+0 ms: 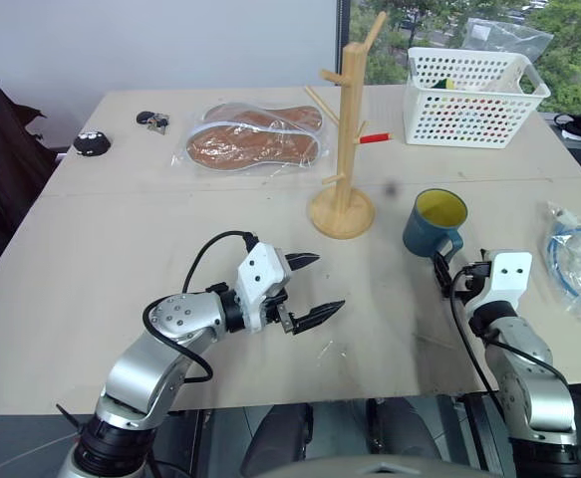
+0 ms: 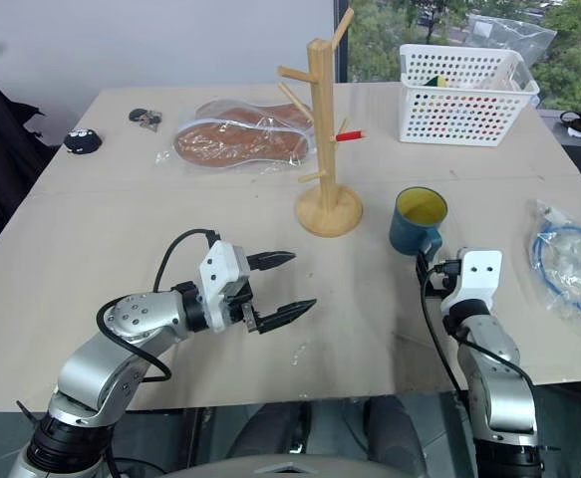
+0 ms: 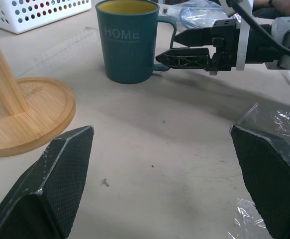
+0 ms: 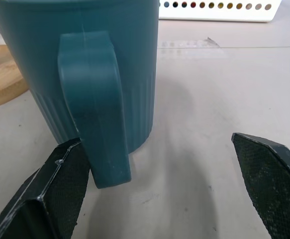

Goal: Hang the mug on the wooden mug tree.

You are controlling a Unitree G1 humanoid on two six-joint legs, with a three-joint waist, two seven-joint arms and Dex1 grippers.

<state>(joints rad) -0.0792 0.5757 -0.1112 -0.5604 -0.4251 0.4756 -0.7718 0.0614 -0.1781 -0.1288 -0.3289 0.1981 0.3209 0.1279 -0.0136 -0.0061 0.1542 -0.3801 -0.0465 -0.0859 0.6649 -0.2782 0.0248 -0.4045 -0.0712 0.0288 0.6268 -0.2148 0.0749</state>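
Observation:
The teal-blue mug (image 1: 435,221), yellow inside, stands upright on the table just right of the wooden mug tree (image 1: 342,129), with its handle (image 4: 95,109) turned toward me. My right gripper (image 4: 164,184) is open and level, right in front of the mug. The handle sits just inside one of its fingers (image 4: 60,194) and nothing is gripped. The left wrist view shows that right gripper (image 3: 184,46) with its tips at the handle. My left gripper (image 1: 325,284) hovers open and empty over the table, in front and to the left of the tree's round base (image 3: 20,114).
A white basket (image 1: 474,95) stands at the back right. Bagged sandals (image 1: 255,134) lie behind the tree. A bag of blue cable (image 1: 579,264) lies at the right edge. Small dark items (image 1: 93,142) sit far left.

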